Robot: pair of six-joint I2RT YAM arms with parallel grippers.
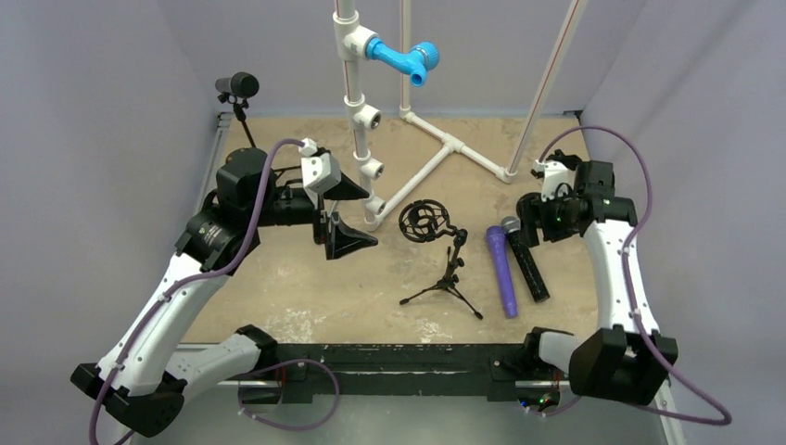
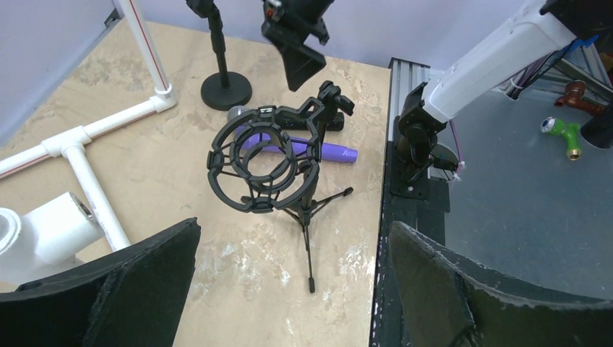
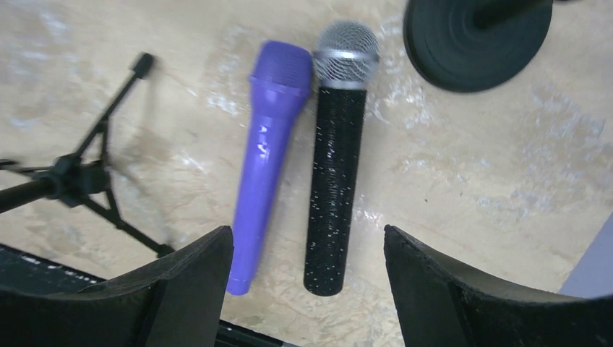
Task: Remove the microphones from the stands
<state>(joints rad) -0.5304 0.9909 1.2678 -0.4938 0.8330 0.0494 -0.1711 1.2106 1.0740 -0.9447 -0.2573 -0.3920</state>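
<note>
Two microphones lie side by side on the tan table (image 1: 306, 297), nearest the arm bases: a purple plastic microphone (image 1: 502, 273) and, at its 3 o'clock, a black glittery microphone with a silver mesh head (image 1: 526, 264). At their 9 o'clock, apart from them, stands a small black tripod stand (image 1: 445, 278) topped by a ring-shaped shock mount (image 2: 312, 155). Above the pair hovers the right end effector (image 3: 307, 235), fingers apart. At the stand's 10 o'clock is the left end effector (image 1: 371, 218), likewise spread. Farthest stands a white PVC pipe frame (image 1: 436, 158).

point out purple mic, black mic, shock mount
purple mic (image 3: 262, 173), right wrist view, middle of the handle
black mic (image 3: 334, 181), right wrist view, middle of the handle
shock mount (image 2: 315, 148), left wrist view, right side of the outer ring
</note>
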